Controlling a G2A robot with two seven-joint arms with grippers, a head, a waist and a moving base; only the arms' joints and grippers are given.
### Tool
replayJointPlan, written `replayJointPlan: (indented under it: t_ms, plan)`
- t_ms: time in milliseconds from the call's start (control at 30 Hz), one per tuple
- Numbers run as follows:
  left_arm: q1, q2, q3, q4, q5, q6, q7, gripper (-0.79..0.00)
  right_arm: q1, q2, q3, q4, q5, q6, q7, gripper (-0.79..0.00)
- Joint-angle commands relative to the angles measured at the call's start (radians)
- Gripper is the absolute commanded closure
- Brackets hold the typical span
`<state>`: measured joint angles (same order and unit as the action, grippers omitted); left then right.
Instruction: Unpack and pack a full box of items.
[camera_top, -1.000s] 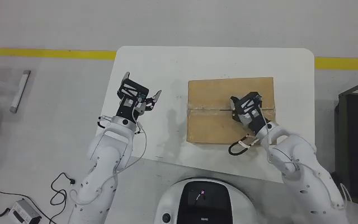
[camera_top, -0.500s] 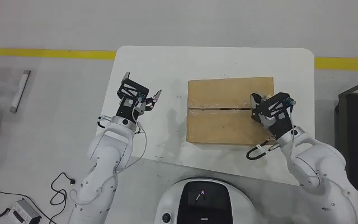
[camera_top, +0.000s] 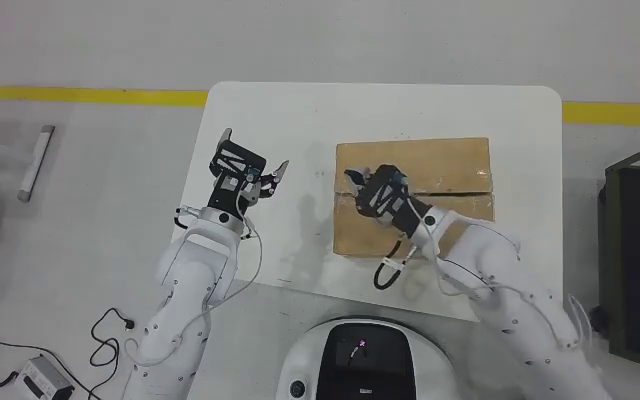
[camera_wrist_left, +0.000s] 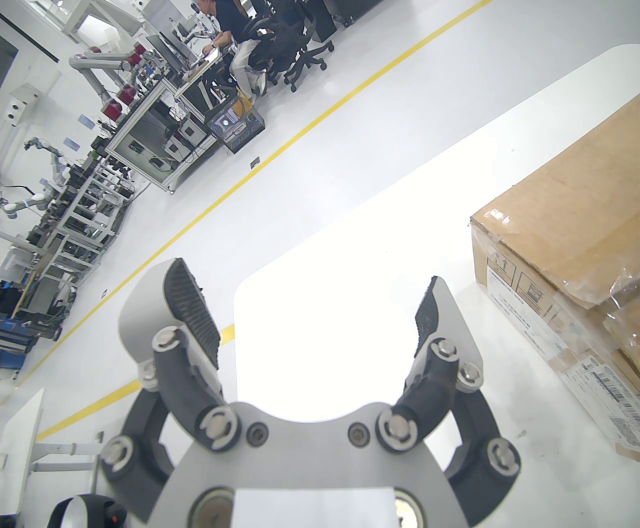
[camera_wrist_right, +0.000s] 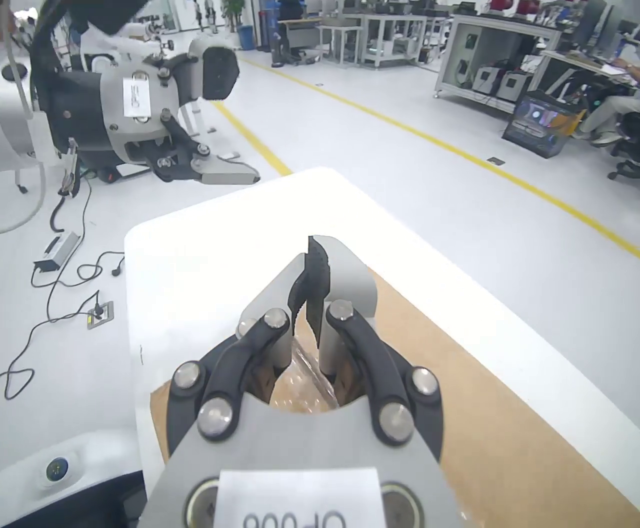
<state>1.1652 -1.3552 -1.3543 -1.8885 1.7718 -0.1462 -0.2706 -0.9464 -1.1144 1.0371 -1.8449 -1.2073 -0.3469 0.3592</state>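
Hanging over the left end of the cardboard box's (camera_top: 450, 160) middle seam, the right gripper (camera_top: 352, 180) has its fingers pressed together; the box lies on the white table's (camera_top: 300, 110) right half; well apart, the left gripper (camera_top: 255, 152) is spread wide.

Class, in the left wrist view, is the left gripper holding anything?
No, the left gripper is open and empty, away from the cardboard box.

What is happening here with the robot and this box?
A two-armed robot is working on a closed cardboard box on a white table. Its right gripper, fingers shut, sits over the box's top seam, near the end facing the other arm. The left gripper is open above the table beside the box, holding nothing. The flaps are not yet opened.
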Motion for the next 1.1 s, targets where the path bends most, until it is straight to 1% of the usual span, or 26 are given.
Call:
replayJointPlan:
  t_ms: [0, 133, 267, 667, 900, 1067]
  plan:
    - [0.0, 0.0, 0.0, 0.0, 0.0, 0.0, 0.0, -0.785, 0.026, -0.01, -0.043, 0.047, -0.01, 0.006, 0.001, 0.0]
    - [0.0, 0.0, 0.0, 0.0, 0.0, 0.0, 0.0, -0.785, 0.03, -0.021, -0.072, 0.092, -0.019, 0.035, 0.0, 0.0]
    - [0.0, 0.0, 0.0, 0.0, 0.0, 0.0, 0.0, -0.785, -0.024, -0.013, -0.025, 0.085, -0.022, 0.063, 0.008, 0.0]
    - [0.0, 0.0, 0.0, 0.0, 0.0, 0.0, 0.0, -0.785, -0.29, 0.038, 0.29, -0.073, -0.033, 0.106, 0.045, 0.0]
    - [0.0, 0.0, 0.0, 0.0, 0.0, 0.0, 0.0, -0.785, -0.395, 0.052, 0.432, -0.13, -0.019, 0.111, 0.044, 0.0]
    - [0.0, 0.0, 0.0, 0.0, 0.0, 0.0, 0.0, -0.785, -0.458, 0.058, 0.548, -0.203, 0.005, 0.137, 0.023, 0.0]
